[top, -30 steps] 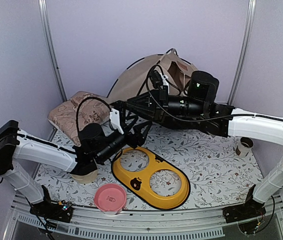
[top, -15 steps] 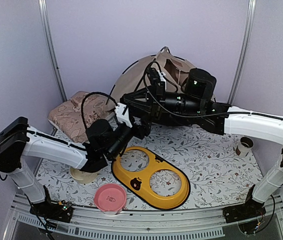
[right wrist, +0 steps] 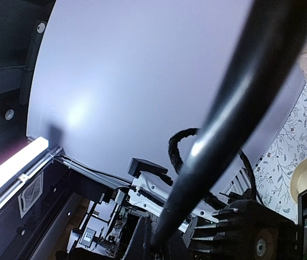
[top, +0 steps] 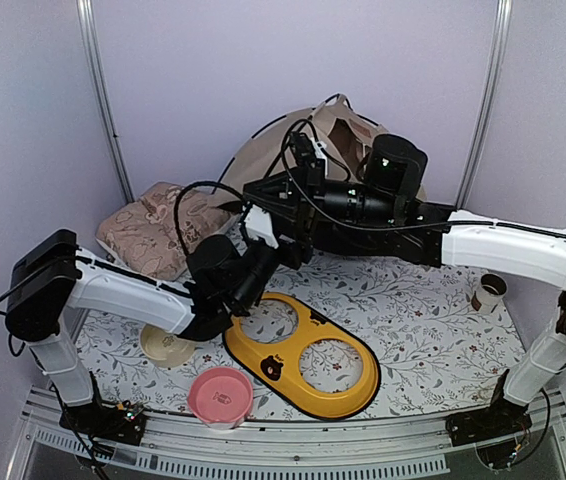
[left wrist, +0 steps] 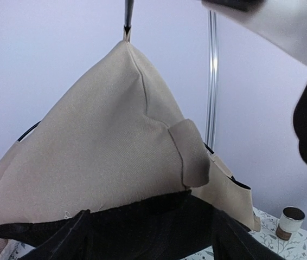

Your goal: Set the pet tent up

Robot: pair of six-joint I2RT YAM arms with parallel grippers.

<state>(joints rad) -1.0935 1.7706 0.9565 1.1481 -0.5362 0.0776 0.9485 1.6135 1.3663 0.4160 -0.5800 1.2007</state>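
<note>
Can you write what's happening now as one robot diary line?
right tool: shut on pole | left tool: open, facing tent | tent: at back

Top view's evenly lit, only soft shadows on the surface (top: pixel 433 330). Right wrist: strip light (right wrist: pixel 18 157) glows lower left, glare streaks a blurred black pole (right wrist: pixel 240 92) up close.

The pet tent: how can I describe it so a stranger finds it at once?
Look to the back of the floral-covered table, against the purple wall. There stands the pet tent, a beige dome. Unlike the low, floral pillow on its left, it is tall, plain and edged by thin black poles.
</note>
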